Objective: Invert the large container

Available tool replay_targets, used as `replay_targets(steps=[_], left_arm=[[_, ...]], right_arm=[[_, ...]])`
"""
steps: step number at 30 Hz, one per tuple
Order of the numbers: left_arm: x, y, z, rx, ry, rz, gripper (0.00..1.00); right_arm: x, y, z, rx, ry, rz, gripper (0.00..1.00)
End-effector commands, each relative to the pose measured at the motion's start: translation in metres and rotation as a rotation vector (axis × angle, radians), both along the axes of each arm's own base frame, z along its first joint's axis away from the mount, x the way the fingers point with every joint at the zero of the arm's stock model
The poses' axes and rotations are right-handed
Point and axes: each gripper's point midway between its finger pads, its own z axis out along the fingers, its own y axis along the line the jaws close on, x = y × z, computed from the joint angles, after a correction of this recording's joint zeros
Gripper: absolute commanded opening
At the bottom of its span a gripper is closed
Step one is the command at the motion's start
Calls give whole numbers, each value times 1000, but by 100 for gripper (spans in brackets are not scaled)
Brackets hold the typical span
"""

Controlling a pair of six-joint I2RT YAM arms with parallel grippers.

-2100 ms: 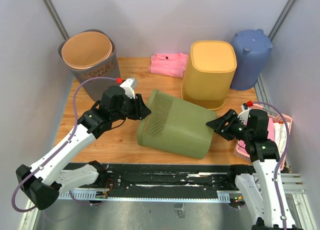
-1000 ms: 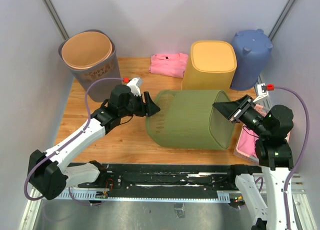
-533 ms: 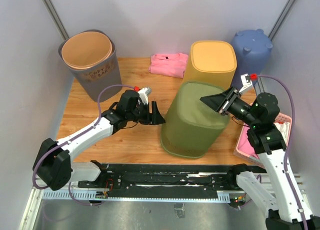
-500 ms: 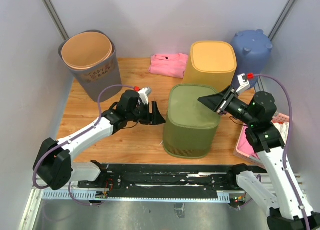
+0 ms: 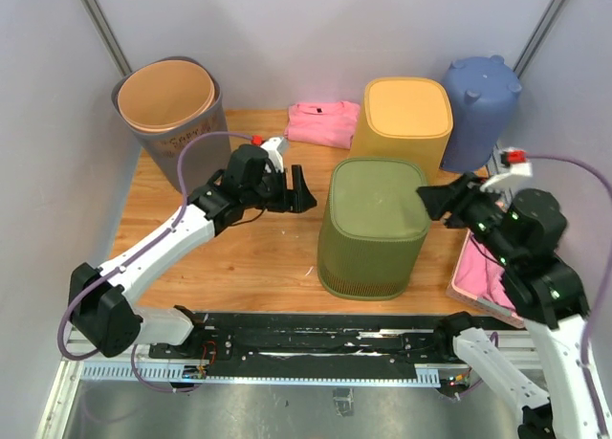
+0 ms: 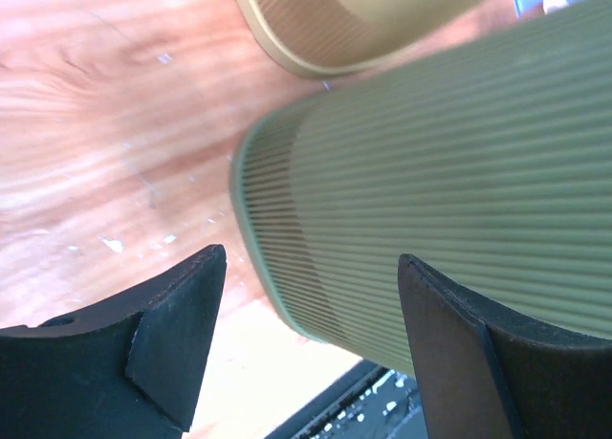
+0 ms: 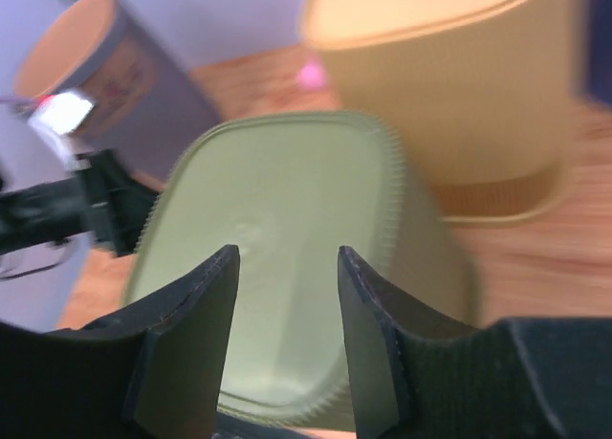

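The large olive-green ribbed container (image 5: 373,224) stands upside down on the wooden table, its closed base facing up. It fills part of the left wrist view (image 6: 449,171) and part of the right wrist view (image 7: 277,296). My left gripper (image 5: 300,192) is open and empty just left of the container, not touching it. My right gripper (image 5: 435,202) is open and empty just right of the container's top edge, apart from it.
A yellow container (image 5: 402,138) stands upside down right behind the green one. A blue bin (image 5: 478,109) is at the back right, a grey bin with a tan lid (image 5: 172,114) at the back left, pink cloth (image 5: 320,121) at the back, a pink tray (image 5: 488,276) at the right.
The green container went from lying on its side to standing upside down. Both grippers have let go, and the right one has drawn back to the right.
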Motion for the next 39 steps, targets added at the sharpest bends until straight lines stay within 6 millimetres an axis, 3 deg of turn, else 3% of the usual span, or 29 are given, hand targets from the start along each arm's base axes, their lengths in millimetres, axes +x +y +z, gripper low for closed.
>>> replay_targets(steps=[1, 4, 9, 13, 15, 19, 21, 24, 27, 32, 36, 39], left_arm=[[22, 37, 32, 142, -110, 173, 78], [33, 54, 68, 166, -210, 253, 80], [36, 86, 141, 131, -403, 394, 80], [20, 115, 189, 31, -546, 496, 84], [11, 126, 201, -12, -593, 534, 88], [1, 140, 205, -39, -633, 568, 92], [-1, 142, 204, -34, -629, 576, 94], [-2, 140, 200, -19, -601, 560, 96], [-5, 132, 193, 13, -574, 496, 97], [-4, 126, 184, 65, -567, 440, 99], [-1, 122, 189, 58, -577, 430, 99], [3, 116, 194, 26, -587, 428, 99]], right_arm=[[-22, -107, -17, -470, 18, -371, 50], [-37, -122, -37, -547, 90, -397, 54], [-53, -98, -108, -539, 232, -223, 52], [-45, -58, -127, -401, 215, -78, 53], [-31, -28, -118, -259, 152, 0, 53], [5, 25, -106, -11, 62, 121, 53], [27, 45, -110, 67, 61, 142, 54], [50, 70, -105, 55, 72, 180, 54], [55, 74, -111, -65, 164, 197, 54], [34, 57, -129, -203, 142, 230, 55], [-8, 67, -144, -188, 105, 402, 55], [-41, 85, -160, -177, 80, 572, 50]])
